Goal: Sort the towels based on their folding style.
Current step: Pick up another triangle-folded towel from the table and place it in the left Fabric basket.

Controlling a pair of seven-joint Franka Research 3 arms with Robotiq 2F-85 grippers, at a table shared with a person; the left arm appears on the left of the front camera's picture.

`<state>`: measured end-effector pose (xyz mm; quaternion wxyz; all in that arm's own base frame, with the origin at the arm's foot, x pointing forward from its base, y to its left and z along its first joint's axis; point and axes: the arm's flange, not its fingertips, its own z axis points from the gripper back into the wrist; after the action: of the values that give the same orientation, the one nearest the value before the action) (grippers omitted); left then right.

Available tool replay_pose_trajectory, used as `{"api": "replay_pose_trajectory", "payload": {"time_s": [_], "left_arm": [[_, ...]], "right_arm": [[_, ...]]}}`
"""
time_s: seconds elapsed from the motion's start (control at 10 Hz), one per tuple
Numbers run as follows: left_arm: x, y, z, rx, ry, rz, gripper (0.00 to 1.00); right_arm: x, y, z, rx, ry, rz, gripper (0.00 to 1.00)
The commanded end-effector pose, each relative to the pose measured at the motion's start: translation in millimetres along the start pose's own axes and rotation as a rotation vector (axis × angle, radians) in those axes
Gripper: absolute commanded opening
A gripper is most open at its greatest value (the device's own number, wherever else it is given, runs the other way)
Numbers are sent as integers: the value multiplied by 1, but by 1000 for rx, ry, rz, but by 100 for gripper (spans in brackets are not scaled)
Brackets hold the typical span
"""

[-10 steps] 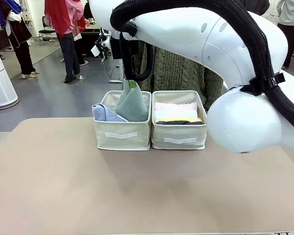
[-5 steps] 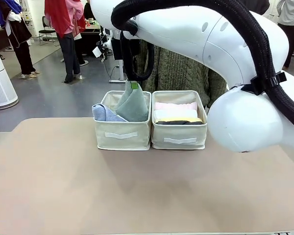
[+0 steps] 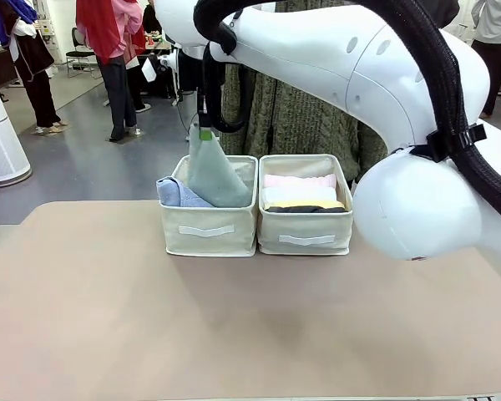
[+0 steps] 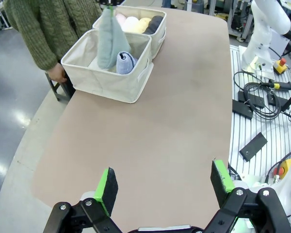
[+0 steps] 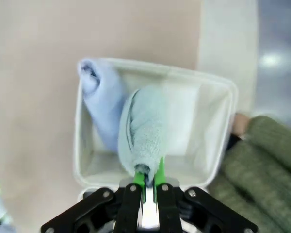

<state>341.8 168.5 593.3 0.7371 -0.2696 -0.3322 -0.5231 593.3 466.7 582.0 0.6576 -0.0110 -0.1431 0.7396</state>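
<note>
Inside left bin (image 3: pixel 207 231): two cone towels (image 3: pixel 209 175).

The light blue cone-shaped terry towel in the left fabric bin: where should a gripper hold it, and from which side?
Probably the light blue cone-shaped terry towel is best gripped at its upper end, from above. It leans against the cream fabric bin's wall, its lower part sunk inside beside the pale grey-green towel.
</note>
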Motion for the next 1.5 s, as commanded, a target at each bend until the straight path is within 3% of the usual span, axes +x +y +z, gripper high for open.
{"api": "replay_pose_trajectory", "payload": {"time_s": [0.0, 0.1, 0.5, 0.7, 1.0, 1.2, 1.4], "left_arm": [[-2, 0, -2, 15, -17, -22, 100], [-2, 0, -2, 15, -17, -22, 100], [-2, 0, -2, 15, -17, -22, 100], [-2, 0, -2, 15, -17, -22, 100], [-2, 0, -2, 15, -17, -22, 100], [-2, 0, -2, 15, -17, -22, 100], [-2, 0, -2, 15, -17, -22, 100]], "right_arm": [[-16, 1, -10, -31, -161, 36, 9], [-17, 1, -11, -58, -220, 42, 9], [-18, 4, -13, -16, -197, 33, 9], [-14, 15, -1, 40, -88, 26, 9], [-7, 49, 49, -3, 79, 31, 9], [-12, 54, 48, 76, 188, 18, 9], [-12, 52, 40, 102, 217, 18, 9]]}}
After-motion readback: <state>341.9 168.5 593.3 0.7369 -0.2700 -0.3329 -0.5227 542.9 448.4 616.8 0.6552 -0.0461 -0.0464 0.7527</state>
